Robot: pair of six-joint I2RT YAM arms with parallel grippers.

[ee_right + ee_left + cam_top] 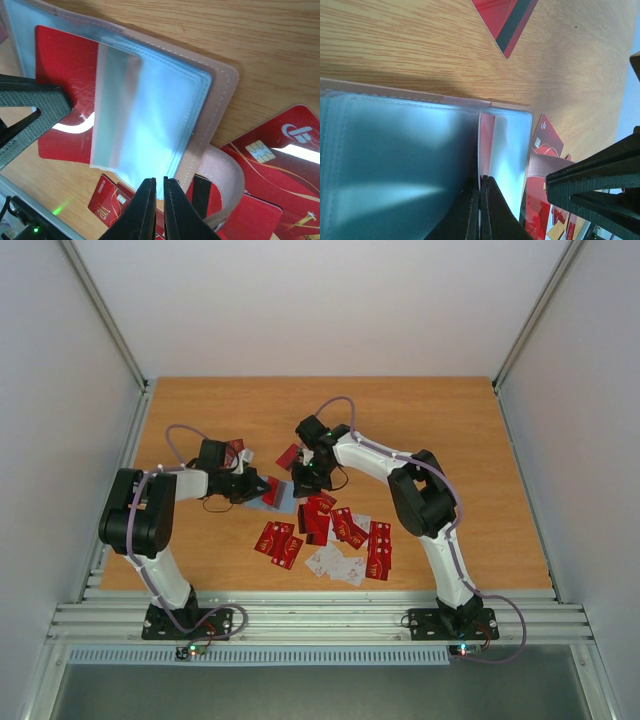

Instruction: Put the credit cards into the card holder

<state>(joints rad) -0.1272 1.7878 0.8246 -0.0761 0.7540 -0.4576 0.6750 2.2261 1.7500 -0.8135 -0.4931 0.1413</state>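
The card holder lies open mid-table, tan cover down and clear sleeves up. My left gripper is at its left side, shut on the thin edge of a red credit card. The card sits partly inside a sleeve; its edge shows in the left wrist view. My right gripper hangs over the holder's right edge, its jaws a narrow slit apart at the sleeves' corner. Several more credit cards lie in front.
A red card with a dark stripe lies on the wood beyond the holder. More cards rest by the left arm and by the right wrist. The holder's strap curls over nearby cards.
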